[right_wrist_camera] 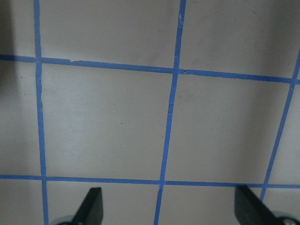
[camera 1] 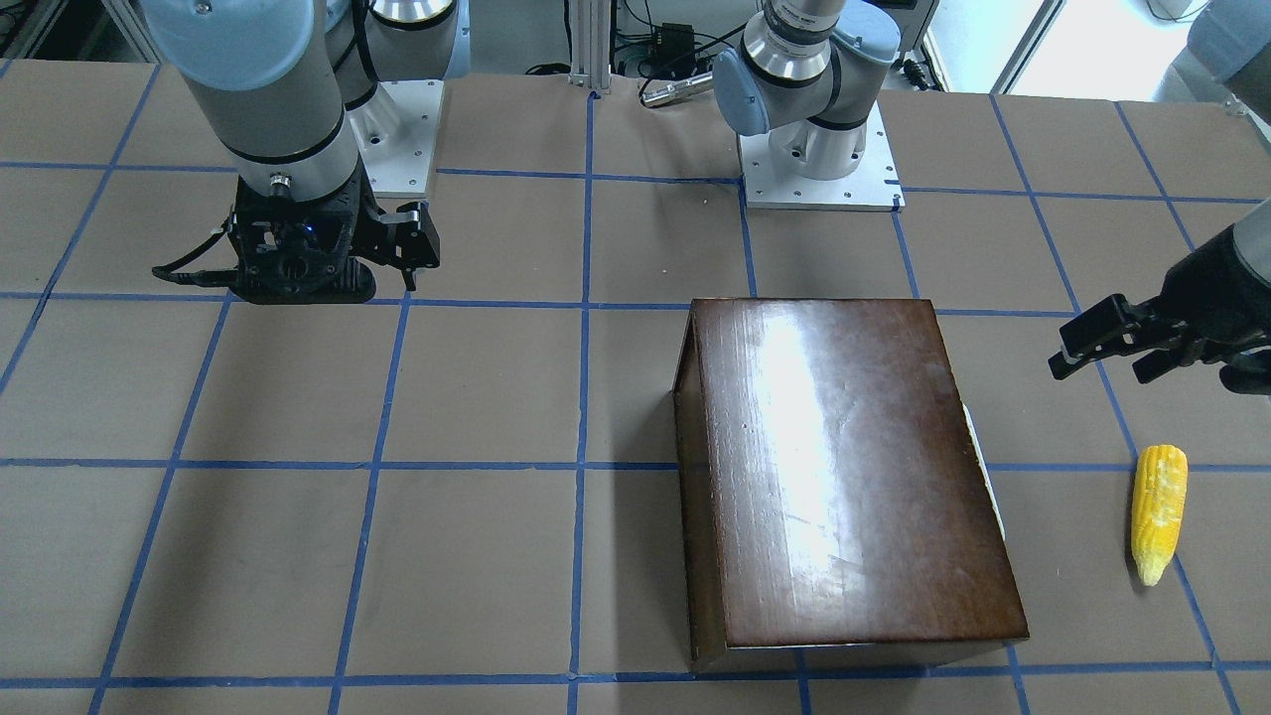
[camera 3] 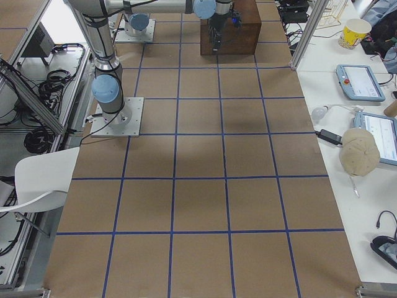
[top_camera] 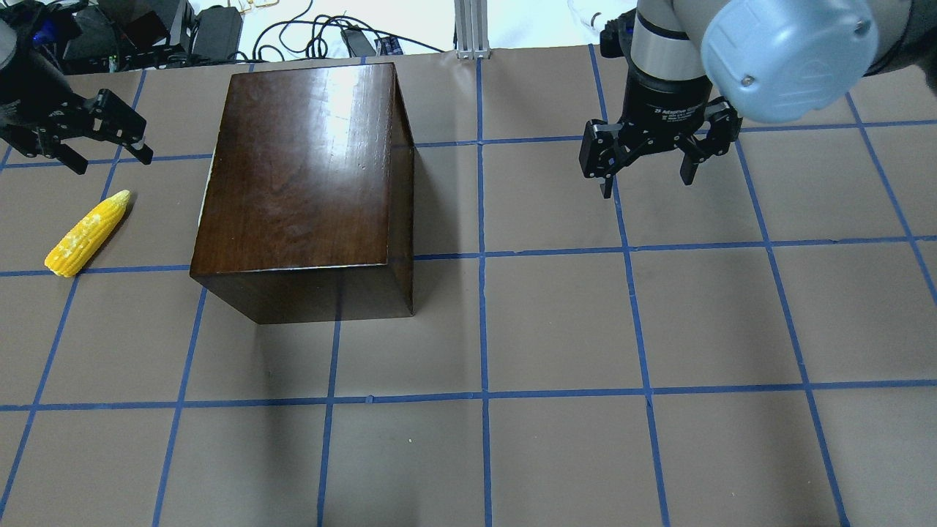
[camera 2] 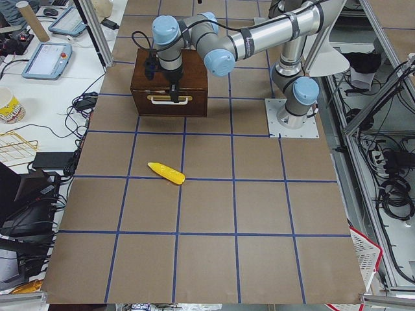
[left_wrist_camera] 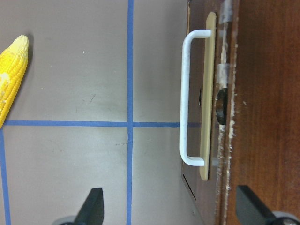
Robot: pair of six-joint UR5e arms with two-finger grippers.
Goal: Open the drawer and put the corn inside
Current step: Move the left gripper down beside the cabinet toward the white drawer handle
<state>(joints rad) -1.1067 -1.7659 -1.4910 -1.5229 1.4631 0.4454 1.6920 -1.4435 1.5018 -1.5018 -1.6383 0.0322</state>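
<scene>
The glossy dark brown box (top_camera: 300, 168) stands on the table with its drawer (camera 2: 155, 103) shut. The drawer's white handle (left_wrist_camera: 184, 93) faces my left side. The yellow corn (top_camera: 86, 234) lies on the table beside that face, apart from the box, and also shows in the front view (camera 1: 1159, 511) and the left wrist view (left_wrist_camera: 11, 79). My left gripper (top_camera: 110, 157) is open and empty, hovering above the table between the corn and the drawer front. My right gripper (top_camera: 648, 183) is open and empty, well away on the box's other side.
The brown table (top_camera: 556, 329) carries a grid of blue tape lines. Both arm bases (camera 1: 819, 169) are bolted at the robot's edge. Cables and devices (top_camera: 219, 29) lie past the far edge behind the box.
</scene>
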